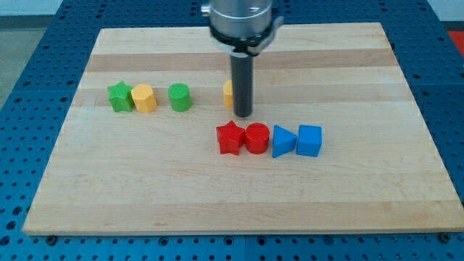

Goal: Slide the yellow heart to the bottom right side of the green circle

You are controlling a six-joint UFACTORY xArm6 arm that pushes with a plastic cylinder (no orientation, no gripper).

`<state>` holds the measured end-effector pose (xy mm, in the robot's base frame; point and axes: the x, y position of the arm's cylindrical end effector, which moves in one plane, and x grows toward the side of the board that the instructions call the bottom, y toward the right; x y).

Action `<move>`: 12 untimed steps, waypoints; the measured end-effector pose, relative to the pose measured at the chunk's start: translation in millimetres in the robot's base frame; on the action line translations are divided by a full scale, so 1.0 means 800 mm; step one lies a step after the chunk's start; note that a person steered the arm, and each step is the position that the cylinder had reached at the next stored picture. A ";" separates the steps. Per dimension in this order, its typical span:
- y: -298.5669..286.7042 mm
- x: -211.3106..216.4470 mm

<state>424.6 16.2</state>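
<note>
Yellow heart point(228, 93) half hidden behind rod, tip point(242, 115) touching its right side.

Bare rod, no jaws, nothing held. Heart near board point(406, 188) centre, toward top edge, right of green circle point(180, 96). Further toward left edge: yellow hexagon-like block point(144, 98), green star point(120, 96). Below tip, toward bottom edge: red star point(230, 138), red cylinder point(257, 137), blue triangle point(283, 141), blue cube point(309, 141).

Between the green circle point(180, 97) and the yellow heart point(229, 94) the worktop point(348, 196) lies bare. My tip point(242, 114) stands just right of the heart. Below, the red star point(230, 138), red cylinder point(257, 138), blue triangle point(283, 141) and blue cube point(309, 141) form a wall.
</note>
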 end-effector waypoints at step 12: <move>-0.053 -0.011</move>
